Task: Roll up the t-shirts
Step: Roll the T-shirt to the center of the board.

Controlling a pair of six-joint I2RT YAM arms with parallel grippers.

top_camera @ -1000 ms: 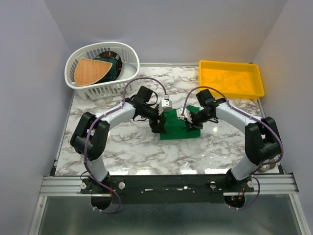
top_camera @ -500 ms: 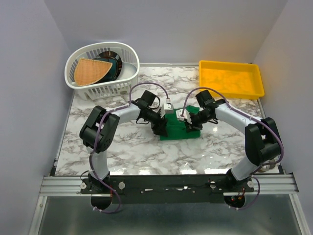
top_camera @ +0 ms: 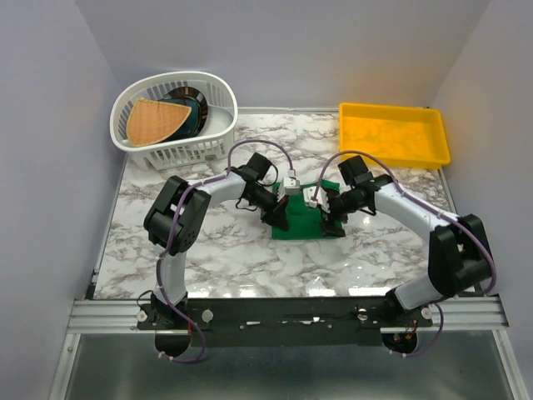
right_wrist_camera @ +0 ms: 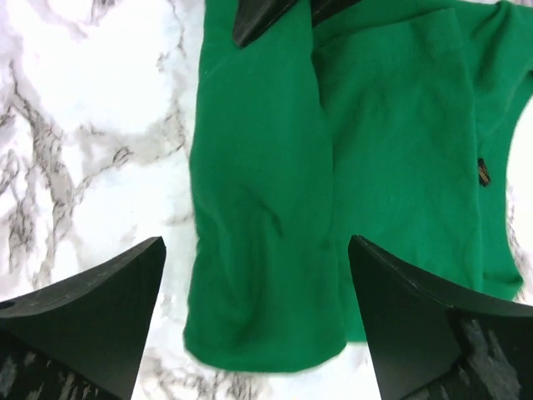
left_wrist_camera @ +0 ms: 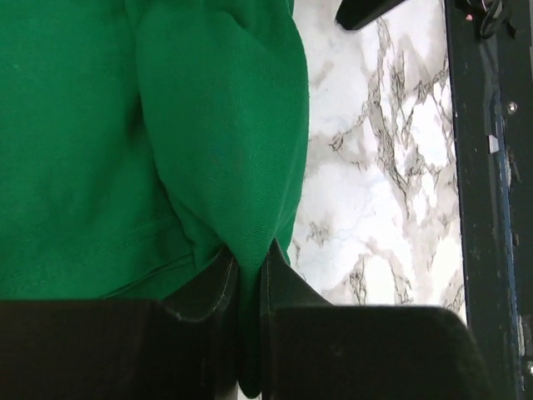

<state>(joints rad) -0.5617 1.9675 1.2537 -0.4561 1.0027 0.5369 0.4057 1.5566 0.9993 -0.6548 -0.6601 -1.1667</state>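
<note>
The step in hand looks like turning a fold of the shirt (top_camera: 304, 225) over into a roll. The left gripper (left_wrist_camera: 248, 260) has its fingers pressed together on a pucker of green cloth at one end of a rounded fold. The right gripper (right_wrist_camera: 256, 250) hangs over the other end with its fingers spread wide, gripping nothing. To do this well, the right one would probably need to close on the same fold, so both ends turn together and the roll does not skew. Staying low to the table (top_camera: 225, 250) with light tension should stop the thin cloth from sagging loose. The shirt lies at the table's middle, between the two grippers. It is plain emerald green, soft and thin, folded into a compact block, with a small dark tag (right_wrist_camera: 481, 172) near one edge.
</note>
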